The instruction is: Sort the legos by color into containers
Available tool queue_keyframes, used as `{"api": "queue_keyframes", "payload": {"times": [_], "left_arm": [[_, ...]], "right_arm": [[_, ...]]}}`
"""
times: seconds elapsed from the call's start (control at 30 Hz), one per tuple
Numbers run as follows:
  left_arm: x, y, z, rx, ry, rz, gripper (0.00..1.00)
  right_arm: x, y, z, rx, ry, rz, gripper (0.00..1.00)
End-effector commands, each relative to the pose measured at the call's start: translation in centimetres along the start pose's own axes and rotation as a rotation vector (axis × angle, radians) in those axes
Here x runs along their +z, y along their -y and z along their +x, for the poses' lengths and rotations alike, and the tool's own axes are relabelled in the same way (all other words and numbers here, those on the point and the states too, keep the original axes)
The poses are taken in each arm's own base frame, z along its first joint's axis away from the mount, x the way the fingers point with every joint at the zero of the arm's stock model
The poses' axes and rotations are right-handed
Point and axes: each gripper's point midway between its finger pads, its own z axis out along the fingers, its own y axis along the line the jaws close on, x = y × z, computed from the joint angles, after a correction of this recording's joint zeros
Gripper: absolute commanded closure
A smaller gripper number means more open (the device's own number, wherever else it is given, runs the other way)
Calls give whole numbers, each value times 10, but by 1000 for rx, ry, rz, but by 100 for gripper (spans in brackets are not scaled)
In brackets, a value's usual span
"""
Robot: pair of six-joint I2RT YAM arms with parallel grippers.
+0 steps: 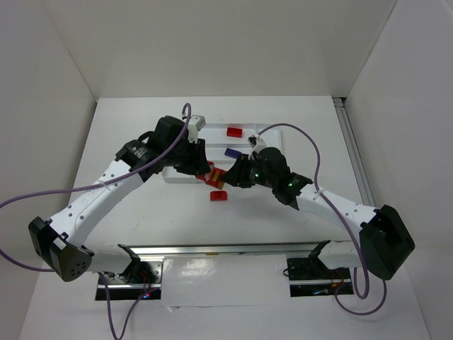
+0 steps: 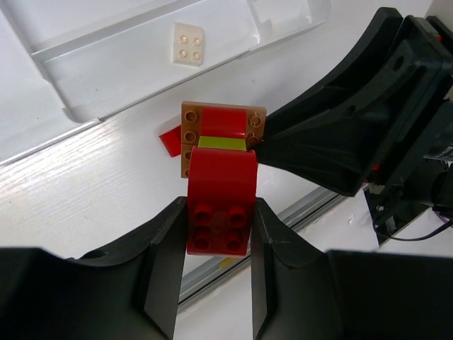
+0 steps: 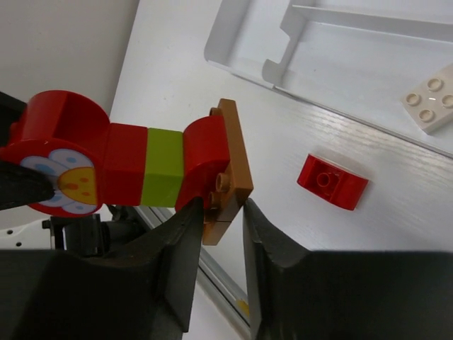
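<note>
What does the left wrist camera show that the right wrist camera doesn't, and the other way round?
Only the left wrist view shows the four studs on the red brick gripped in the left jaws. Only the right wrist view shows the flower picture on that brick's rounded end. Both show the lime green brick, the orange-brown plate at the stack's far end, and the cream brick lying in the white tray.

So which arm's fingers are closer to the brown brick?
Right. The right fingers are closing on the brown brick; the left fingers grip the red brick at the stack's other end.
</note>
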Motion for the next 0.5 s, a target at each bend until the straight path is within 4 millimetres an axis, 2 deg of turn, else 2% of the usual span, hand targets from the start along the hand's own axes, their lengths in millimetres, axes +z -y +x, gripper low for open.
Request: {"api": "queue_keyframes", "payload": {"times": [0.0, 0.07, 0.17, 0.2, 0.27, 0.3, 0.43, 0.47], "left_arm": [[-6, 7, -5, 8, 36, 46, 100], [-3, 5, -1, 6, 25, 42, 100], [3, -4, 18, -1, -18, 25, 100], [2, -4, 20, 0, -12, 27, 100], [5, -7, 27, -11, -22, 24, 100], [10, -10, 34, -25, -38, 17, 100], [14, -13, 41, -35, -31, 20, 100], [17, -14, 42, -35, -29, 20, 100]], "right_arm": [[7, -21, -21, -16, 63, -60, 66], [9, -15, -15, -2, 47, -46, 74], [10, -1, 0, 14, 30, -30, 80], [10, 12, 12, 32, 10, 2, 84], [5, 17, 16, 43, 24, 7, 92], [4, 30, 29, 59, 7, 37, 98], [0, 44, 46, 101, -12, 57, 100], [1, 41, 44, 98, -3, 48, 100]]}}
